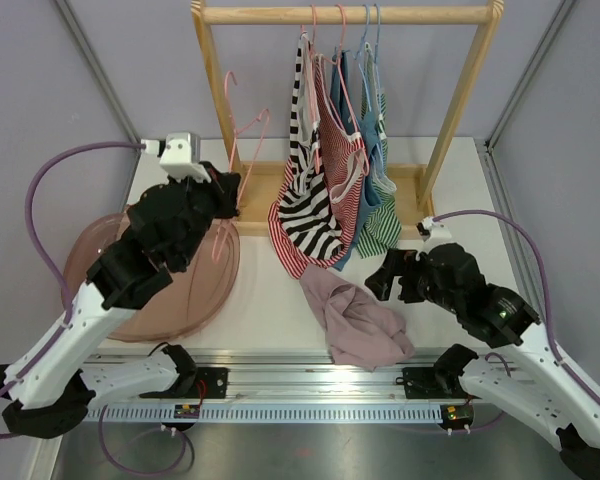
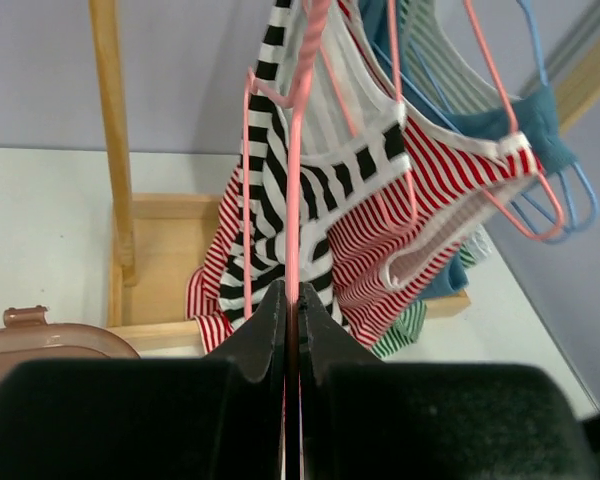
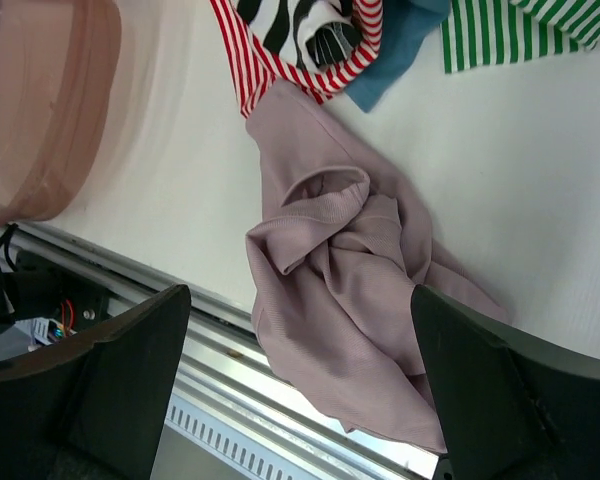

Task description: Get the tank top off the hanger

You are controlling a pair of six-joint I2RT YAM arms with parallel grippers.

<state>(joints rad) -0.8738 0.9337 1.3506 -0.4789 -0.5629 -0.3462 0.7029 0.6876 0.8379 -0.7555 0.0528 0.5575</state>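
At the back of the tabletop (image 1: 270,290) stands the wooden rack (image 1: 345,15), hung with striped tops (image 1: 310,200). Near the front edge the mauve tank top (image 1: 355,320) lies crumpled. The left end effector (image 2: 291,300) is clenched on a bare pink hanger (image 2: 294,200) — held upright left of the rack. The right end effector (image 3: 295,300) hovers over the tank top, jaws spread wide — released.

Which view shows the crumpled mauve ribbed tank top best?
Right wrist: the crumpled mauve ribbed tank top fills the frame's centre, with its folds clear. Top external shows it whole but small; left wrist misses it.
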